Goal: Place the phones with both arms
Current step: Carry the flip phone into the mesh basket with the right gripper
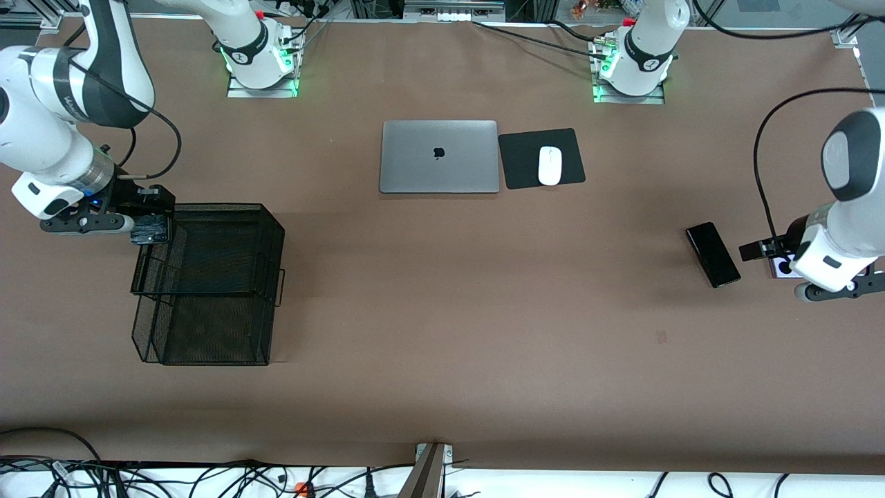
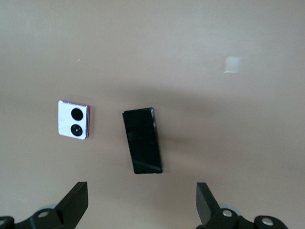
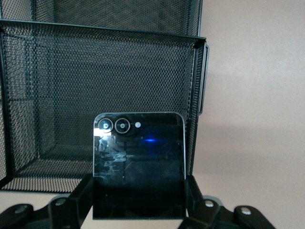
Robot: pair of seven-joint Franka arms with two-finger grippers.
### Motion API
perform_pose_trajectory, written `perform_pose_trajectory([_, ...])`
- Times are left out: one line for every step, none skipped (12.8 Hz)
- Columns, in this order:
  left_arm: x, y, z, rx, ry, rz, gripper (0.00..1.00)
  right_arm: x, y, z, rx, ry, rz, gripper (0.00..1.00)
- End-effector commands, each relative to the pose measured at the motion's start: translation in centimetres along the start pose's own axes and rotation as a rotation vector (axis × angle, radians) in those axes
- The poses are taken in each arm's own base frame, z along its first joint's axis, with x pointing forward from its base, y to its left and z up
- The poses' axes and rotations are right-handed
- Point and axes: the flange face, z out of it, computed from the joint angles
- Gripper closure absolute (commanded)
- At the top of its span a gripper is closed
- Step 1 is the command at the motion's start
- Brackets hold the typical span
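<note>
Three phones, two arms, one wire basket: the right gripper (image 1: 148,220) hangs over the rim of the black mesh basket (image 1: 228,290) at the right arm's end of the table, fingers clamped on the black flip phone (image 3: 138,164), which lies roughly flat between them w/ its two camera lenses facing up. At the left arm's end the left gripper (image 2: 142,202) hovers over the table (image 1: 442,332), fingers spread wide & gripping nothing. Under it lie the other two phones, flat on the brown surface & just apart: the long black slab phone (image 2: 142,140) and, beside it toward the table's end, the lavender-white flip phone (image 2: 73,119) w/ two black camera circles. Mid-table, nearer the arms' bases, sit one closed silver laptop (image 1: 439,156) & one white mouse (image 1: 550,165) on one black mouse pad (image 1: 525,166)
</note>
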Motion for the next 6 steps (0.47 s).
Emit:
perform_pose_trajectory([0.7, -2.1, 4.8, -0.018, -0.004, -0.066, 0.00, 1.4, 0.3, 2.3, 0.015, 0.031, -0.001, 1.00])
perform_pose_trajectory([0.6, -2.9, 7.0, -0.026, 0.002, -0.080, 0.00, 1.7, 0.7, 3.5, 0.036, 0.026, 0.004, 1.00])
perform_pose_trajectory([0.5, -3.3, 9.3, -0.035, 0.028, -0.087, 0.00, 1.7, 1.4, 4.4, 0.054, 0.020, 0.001, 1.00])
perform_pose_trajectory([0.1, -3.9, 11.8, -0.046, 0.053, -0.097, 0.00, 1.8, 1.3, 5.0, 0.058, 0.018, -0.003, 1.00])
perform_pose_trajectory([-0.2, -4.6, 13.9, -0.057, 0.069, -0.113, 0.00, 1.9, 1.3, 5.6, 0.049, 0.011, -0.004, 1.00])
perform_pose_trajectory([-0.6, -4.5, 15.7, -0.082, 0.079, -0.132, 0.00, 1.8, 1.7, 5.7, 0.047, 0.008, 0.004, 1.00])
